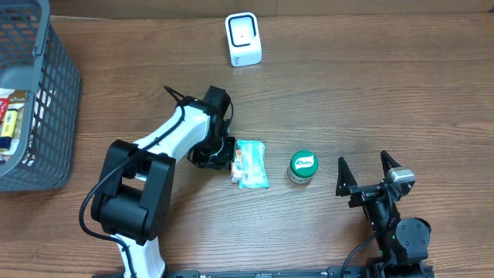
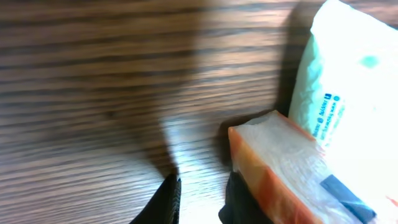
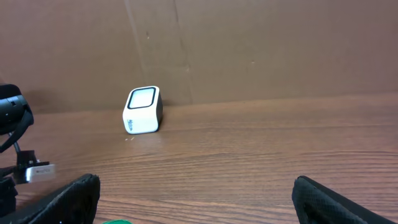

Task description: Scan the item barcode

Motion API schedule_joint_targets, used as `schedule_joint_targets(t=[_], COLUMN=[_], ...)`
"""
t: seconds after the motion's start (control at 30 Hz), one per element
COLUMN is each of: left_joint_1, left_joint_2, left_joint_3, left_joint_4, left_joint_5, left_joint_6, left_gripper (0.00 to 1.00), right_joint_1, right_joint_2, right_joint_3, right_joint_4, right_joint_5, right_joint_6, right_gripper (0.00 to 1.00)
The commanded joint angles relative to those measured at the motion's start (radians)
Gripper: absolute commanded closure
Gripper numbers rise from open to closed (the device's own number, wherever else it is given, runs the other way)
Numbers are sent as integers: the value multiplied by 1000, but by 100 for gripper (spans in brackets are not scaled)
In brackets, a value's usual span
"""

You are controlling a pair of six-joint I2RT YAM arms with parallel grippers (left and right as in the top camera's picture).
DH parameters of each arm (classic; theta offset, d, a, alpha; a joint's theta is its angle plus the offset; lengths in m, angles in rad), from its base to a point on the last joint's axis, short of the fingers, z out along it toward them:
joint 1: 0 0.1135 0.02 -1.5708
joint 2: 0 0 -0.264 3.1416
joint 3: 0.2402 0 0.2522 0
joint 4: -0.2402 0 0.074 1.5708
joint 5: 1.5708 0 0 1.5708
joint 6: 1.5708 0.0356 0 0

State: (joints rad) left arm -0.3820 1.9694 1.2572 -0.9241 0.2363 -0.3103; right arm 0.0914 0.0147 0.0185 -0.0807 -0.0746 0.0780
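Brown wood-grain desk (image 1: pixel 386 85) carries a white scanner (image 1: pixel 243 38) at upper centre, a grey basket (image 1: pixel 58 85) of goods cut off at the upper left, and a green-lidded jar (image 1: pixel 303 167) right of centre; the pale packet (image 1: pixel 252 164) lies mid-frame, uncovered. Its barcode cannot be made out; the blurred left wrist view shows an orange-edged block (image 2: pixel 273 168) against it, perhaps part of it. The left end effector (image 1: pixel 222 153) is clenched on nothing, just beside the packet's left edge; the right end effector (image 1: pixel 363 164) stands released at lower right, well apart.

White packet (image 2: pixel 348 81) is running off the blurred left wrist view's right edge. Basket (image 1: pixel 58 85) is getting cropped at the overhead's left edge.
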Motion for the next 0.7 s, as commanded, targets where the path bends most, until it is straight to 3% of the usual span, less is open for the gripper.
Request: schedule_joint_targets(t=[0.0,0.47,0.67], left_joint_1=[-22,-59,-55], left_joint_2=[2,2,2], left_joint_3=[-6,-7,-7], left_joint_4=[10,69,59], left_joint_5=[27,17,-77], left_joint_6=[11,-27,-38], left_gripper=[85,84,85], right_joint_1=[-4,-4,-4], right_joint_2=[-12,-12,-12], right_joint_3=[-11,-11,-11], right_joint_4=[4,4,4], right_joint_5=[-1,-1,-1], right_joint_6=[4,4,4], right_gripper=[0,0,0])
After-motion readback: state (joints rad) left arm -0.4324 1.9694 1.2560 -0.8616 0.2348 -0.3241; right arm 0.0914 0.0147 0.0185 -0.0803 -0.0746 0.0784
